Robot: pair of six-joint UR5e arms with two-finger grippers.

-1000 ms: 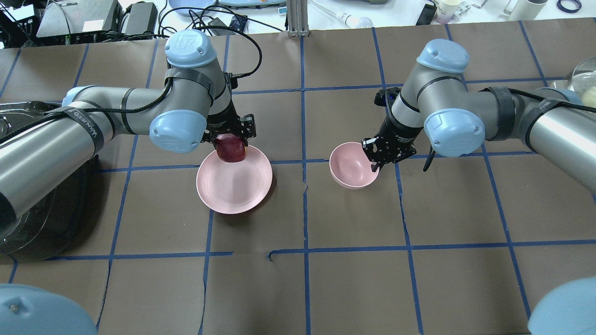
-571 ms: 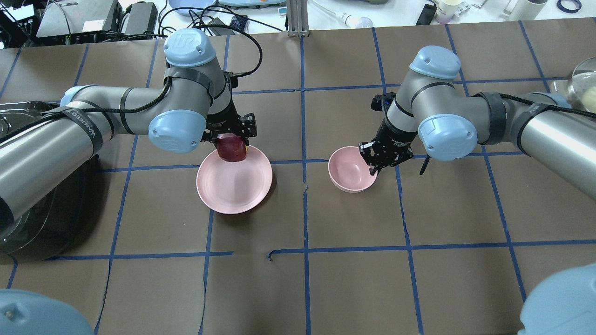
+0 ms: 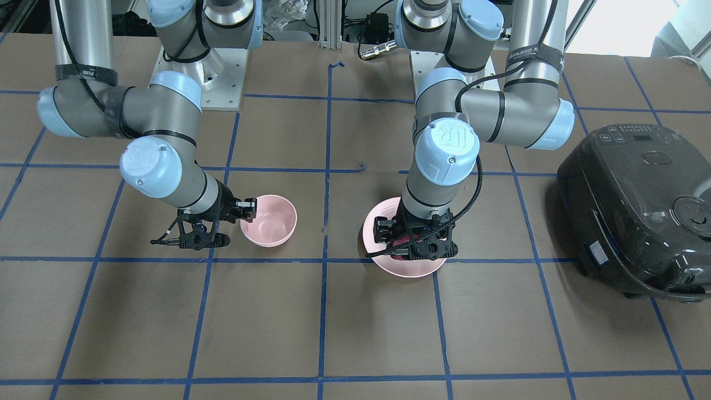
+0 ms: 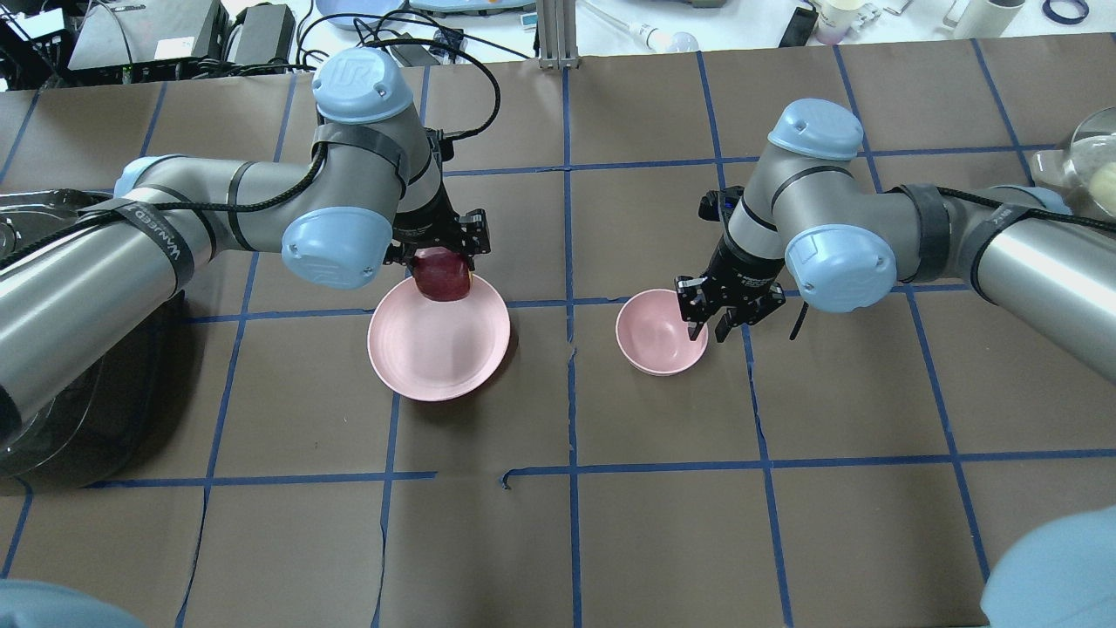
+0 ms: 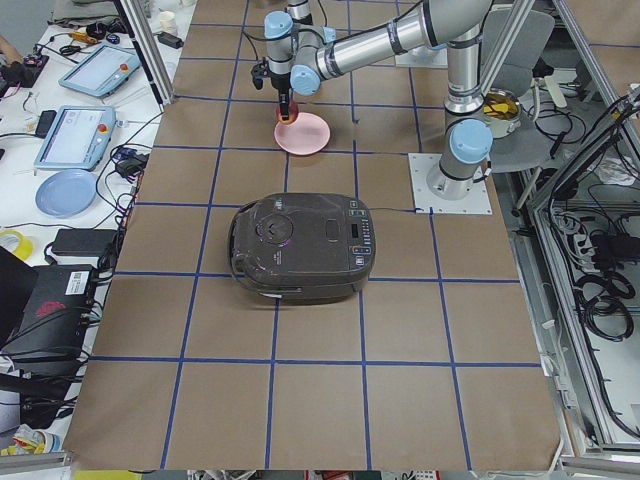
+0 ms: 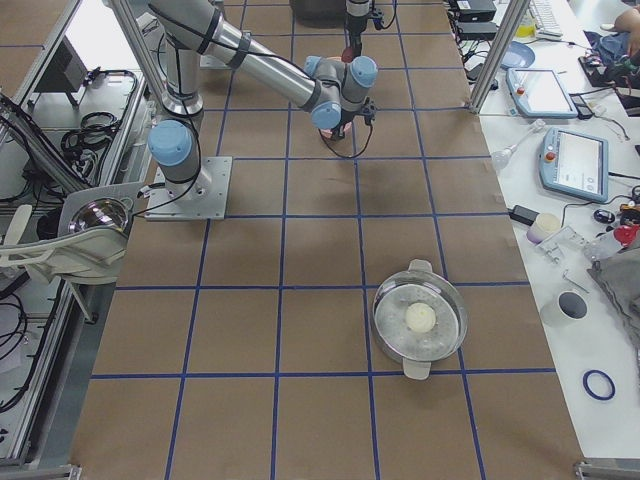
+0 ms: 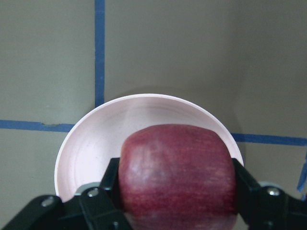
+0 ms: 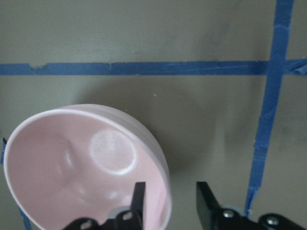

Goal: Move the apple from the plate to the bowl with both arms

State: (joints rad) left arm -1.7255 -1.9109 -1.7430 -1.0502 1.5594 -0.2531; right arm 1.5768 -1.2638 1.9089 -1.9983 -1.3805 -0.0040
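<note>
The dark red apple (image 7: 177, 175) hangs clamped in the left jaws over the far rim of the wide pink plate (image 4: 436, 358), which lies flat on the bench (image 4: 663, 523). The small pink bowl (image 4: 649, 336) stands upright, its rim between the parted right jaws

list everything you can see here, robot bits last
apple: 1, dark red, gripped over the plate's far edge
plate: 1, pale pink, table centre, on the robot's left
bowl: 1, pale pink, empty, to the plate's right
rice cooker: 1, black, table's left end
lidded pot: 1, metal with a clear lid and a pale knob on top, table's right end
table: 1, brown with a blue tape grid
arms: 2, grey with light-blue caps
left end effector: black, shut on the apple
right end effector: black, open, straddling the bowl's rim
</note>
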